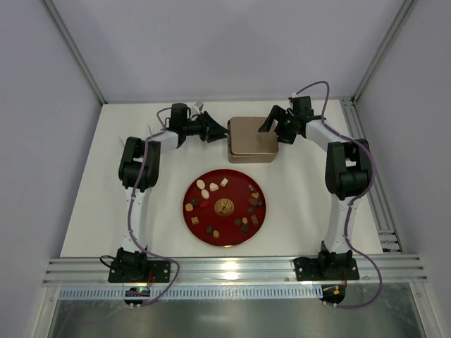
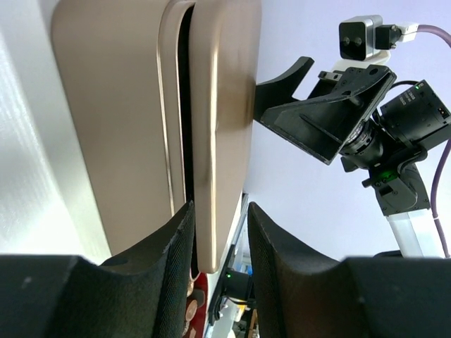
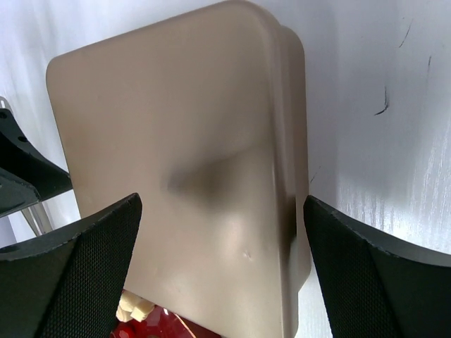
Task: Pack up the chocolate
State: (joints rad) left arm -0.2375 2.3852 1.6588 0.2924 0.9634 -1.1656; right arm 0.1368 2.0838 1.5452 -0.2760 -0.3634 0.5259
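While one tin (image 1: 252,139), two arms, chocolate (image 1: 224,205)

Two black robot arms with white segments

Left arm (image 1: 137,169) and right arm (image 1: 345,172): black joint housings, white lower links, lilac cables (image 1: 156,144) looped alongside; black bases (image 1: 137,266) on silver rail (image 1: 232,271). Fingers (image 3: 84,274): black, dotted rubber pads. A white-and-black camera block (image 2: 361,39) sits on the wrist; green light (image 2: 384,171).

The chocolate (image 1: 243,208) lies on the plate (image 1: 192,218); behind it sits the tin (image 1: 252,137), between both arms.
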